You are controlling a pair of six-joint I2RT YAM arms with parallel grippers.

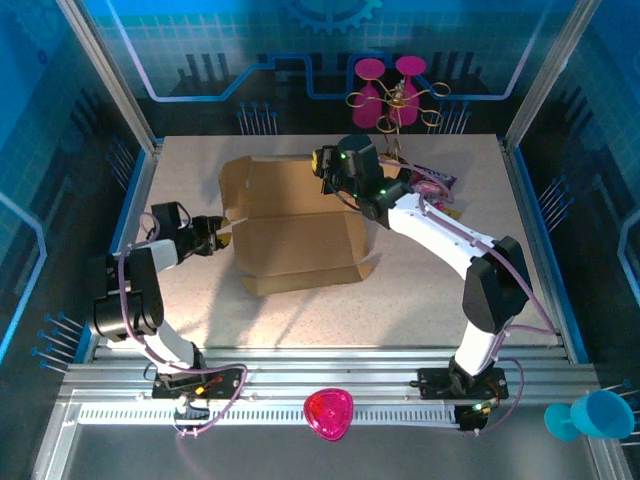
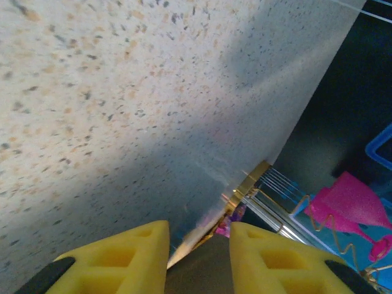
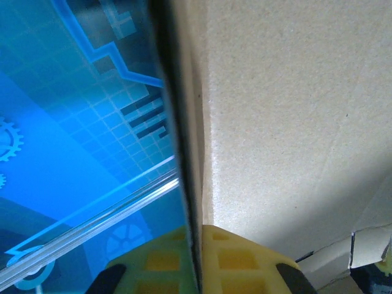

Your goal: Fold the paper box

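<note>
**A fenced robot cell in a robotics lab**

From where I stand this is a lab test station, not a home or a shop. Two robot arms, one at the lower left (image 1: 140, 290) and one right of centre (image 1: 440, 235), are bolted to slotted aluminium rails (image 1: 330, 372) along the bottom of the frame. Thin cables run along their links. A speckled tabletop (image 1: 300, 320) is boxed in by slanting aluminium posts (image 1: 105, 70) at the upper corners. Blue wall panels (image 1: 200, 40) are printed with gears and circuit lines. Cheap props sit around the edges: pink plastic goblets (image 1: 385, 85) at top centre, a pink heart-shaped dish (image 1: 328, 413) at the bottom, and a blue cup (image 1: 590, 415) at the lower right.
</note>
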